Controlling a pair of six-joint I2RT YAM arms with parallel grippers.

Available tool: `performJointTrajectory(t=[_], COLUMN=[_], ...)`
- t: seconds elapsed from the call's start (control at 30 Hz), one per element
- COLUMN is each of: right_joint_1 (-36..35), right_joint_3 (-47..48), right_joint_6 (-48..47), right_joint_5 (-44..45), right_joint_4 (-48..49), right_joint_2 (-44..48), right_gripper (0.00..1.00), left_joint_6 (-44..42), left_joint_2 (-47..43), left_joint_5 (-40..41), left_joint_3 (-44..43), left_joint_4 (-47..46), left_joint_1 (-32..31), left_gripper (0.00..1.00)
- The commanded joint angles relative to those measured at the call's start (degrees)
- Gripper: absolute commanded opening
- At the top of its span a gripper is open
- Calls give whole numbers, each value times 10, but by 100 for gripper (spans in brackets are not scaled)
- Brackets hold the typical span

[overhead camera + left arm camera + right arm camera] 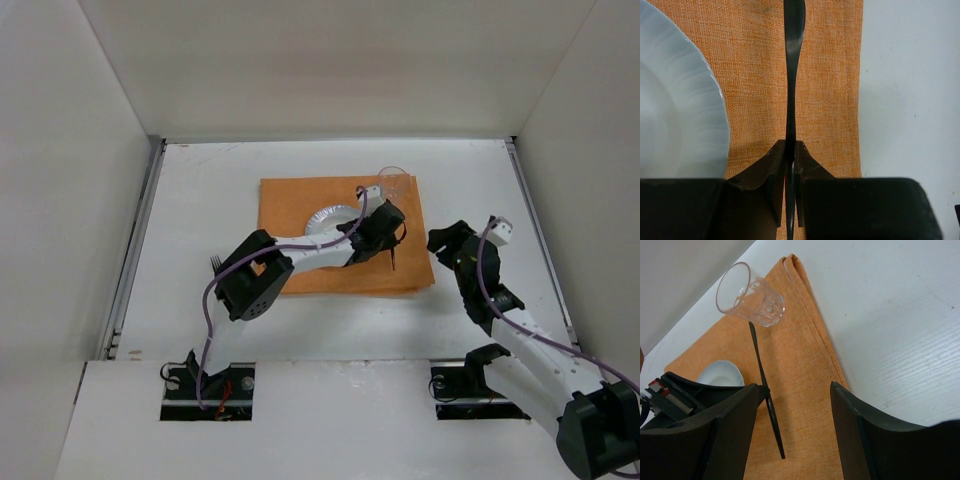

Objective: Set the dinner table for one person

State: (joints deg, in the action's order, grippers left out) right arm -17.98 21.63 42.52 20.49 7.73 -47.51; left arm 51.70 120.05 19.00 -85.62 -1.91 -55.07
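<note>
1. The counter point(200, 190), a broad matte-white top with thin metal rails point(140, 240) along its left and right edges, is filling the workspace between pale walls. It is carrying everything else in view.
2. An orange placemat point(290, 210) is lying flat around the middle of the counter, a little toward the far side.
3. A white plate point(330, 215) with a faintly ribbed rim is sitting on the placemat near its centre. The left arm is partly covering it in the overhead view.
4. A clear glass point(392, 180) is standing upright at the far right corner of the placemat.
5. The left fingers point(771, 175) are clenching a dark knife point(791, 100) by its handle, turned on edge. Both pads are pressing flat against its sides.
6. The knife is pointing out over the strip of placemat between the plate and the placemat's right edge, roughly parallel to that edge. Whether its blade is touching the cloth, I cannot tell.
7. The right fingers point(735, 430) are standing spread wide with nothing between them. They are hovering close to the placemat's right edge, apart from the knife and the glass.
8. A small dark pronged utensil point(215, 263) is lying on the bare counter left of the placemat, partly hidden behind the left arm.
</note>
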Motion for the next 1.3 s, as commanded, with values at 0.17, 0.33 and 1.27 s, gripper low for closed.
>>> performJointTrajectory(t=[0.17,0.33,1.27], right_joint_1=[5,5,-14], right_joint_3=[-3,1,14], right_joint_6=[5,5,-2], right_joint_5=[1,-3,-18], right_joint_4=[21,21,27], right_joint_2=[24,8,-24], right_gripper=[65,65,16], left_joint_6=[41,38,-73], left_joint_2=[28,35,-409], left_joint_5=[-19,-18,101], left_joint_3=[-31,-37,342], left_joint_4=[-25,-19,22], left_joint_1=[2,1,63], left_gripper=[3,4,16])
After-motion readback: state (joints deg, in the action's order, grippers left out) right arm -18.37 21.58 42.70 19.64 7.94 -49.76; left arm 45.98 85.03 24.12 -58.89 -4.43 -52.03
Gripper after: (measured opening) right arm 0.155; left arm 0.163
